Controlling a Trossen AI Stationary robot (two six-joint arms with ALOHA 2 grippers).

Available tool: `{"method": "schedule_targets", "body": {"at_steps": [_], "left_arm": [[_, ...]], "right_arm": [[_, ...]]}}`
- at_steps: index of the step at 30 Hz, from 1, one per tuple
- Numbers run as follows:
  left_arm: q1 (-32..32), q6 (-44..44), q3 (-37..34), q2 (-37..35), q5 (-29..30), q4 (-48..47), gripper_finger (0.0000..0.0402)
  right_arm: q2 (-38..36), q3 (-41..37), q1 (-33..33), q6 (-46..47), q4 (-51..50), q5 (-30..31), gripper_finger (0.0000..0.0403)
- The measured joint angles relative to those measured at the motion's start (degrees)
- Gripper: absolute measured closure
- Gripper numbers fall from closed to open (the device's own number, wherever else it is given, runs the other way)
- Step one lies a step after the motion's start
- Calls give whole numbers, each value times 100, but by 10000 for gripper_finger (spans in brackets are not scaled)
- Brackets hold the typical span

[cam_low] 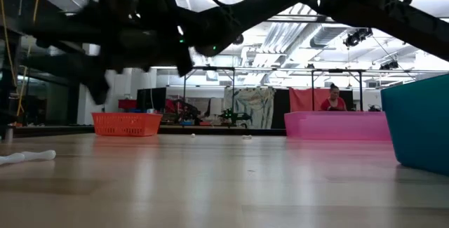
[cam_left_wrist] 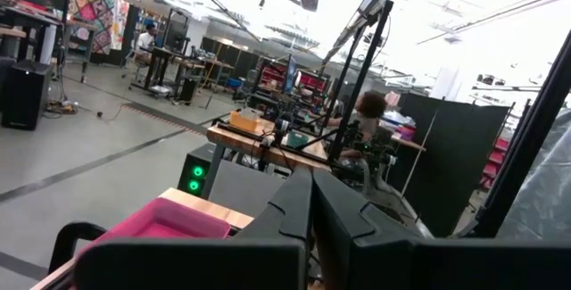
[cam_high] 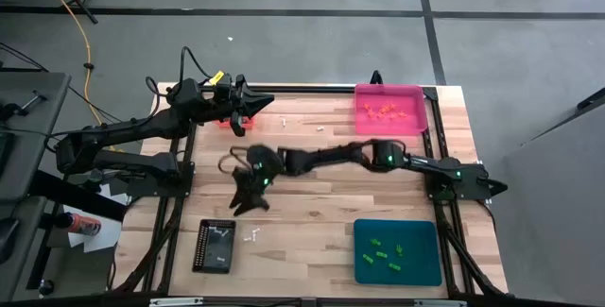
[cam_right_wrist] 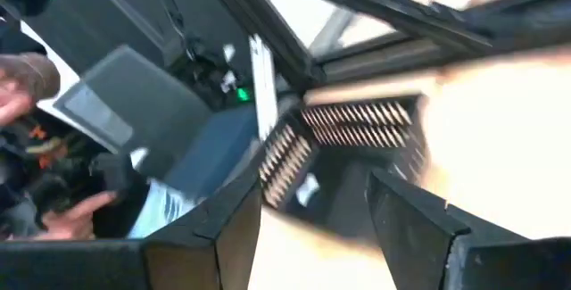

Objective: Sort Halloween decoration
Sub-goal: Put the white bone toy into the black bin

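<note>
Orange trinkets (cam_high: 383, 110) lie in the pink tray (cam_high: 413, 93) at the far right. Green trinkets (cam_high: 386, 253) lie in the teal tray (cam_high: 364, 271) at the near right. Small white trinkets lie on the table by the black tray (cam_high: 250, 236) and at the far middle (cam_high: 284, 119); one shows in the low view (cam_low: 28, 157). My right gripper (cam_high: 248, 196) hangs open and empty above the table's middle left, its fingers (cam_right_wrist: 243, 223) apart. My left gripper (cam_high: 267, 101) is shut (cam_left_wrist: 312, 203) at the far left, above the orange tray (cam_high: 230, 122).
The black tray (cam_high: 215, 246) lies near the front left, close below my right gripper; it also shows in the right wrist view (cam_right_wrist: 357, 134). The right arm (cam_high: 378, 153) stretches across the table's middle. In the low view the orange tray (cam_low: 126, 124), the pink tray (cam_low: 337, 125) and the teal tray (cam_low: 421, 123) stand along the far and right sides.
</note>
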State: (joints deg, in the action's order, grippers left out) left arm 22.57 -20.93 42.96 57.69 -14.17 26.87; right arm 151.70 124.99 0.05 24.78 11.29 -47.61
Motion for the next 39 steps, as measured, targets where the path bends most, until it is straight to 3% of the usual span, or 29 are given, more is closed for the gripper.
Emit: {"method": "schedule_targets", "body": {"at_steps": [3,5,10,15,18,21,25,32,36,39], "left_arm": [[7,341,-2,-4,0,-32,401],[47,629,-9,-66,83,-120,401],[127,512,-7,-111,381,-13,401],[235,471,-7,-177,404,27,401],[260,451,-7,-245,412,36,401],[260,455,-7,-336,410,16,401],[261,539,-5,-478,419,1,401],[264,598,-4,-531,424,-19,401],[254,248,-4,-460,414,-113,401],[243,-46,-4,-396,178,-386,401]], "right_arm": [[-307,-4,-259,-608,-1202,-246,206],[-585,-40,-355,-1483,-2368,-150,206],[-1143,-48,-393,-3766,-5533,754,206],[-1187,-68,-517,-4782,-7757,693,206],[-1294,-404,-548,-5039,-8268,560,206],[-1743,-1296,-533,-5002,-8038,446,206],[-2954,-3270,-519,-4330,-6766,618,206],[-5832,-6697,-524,-1827,-3996,2073,206],[-7274,-7861,-454,-357,-2174,3016,206],[-7943,-8396,-434,79,-725,3786,206]]}}
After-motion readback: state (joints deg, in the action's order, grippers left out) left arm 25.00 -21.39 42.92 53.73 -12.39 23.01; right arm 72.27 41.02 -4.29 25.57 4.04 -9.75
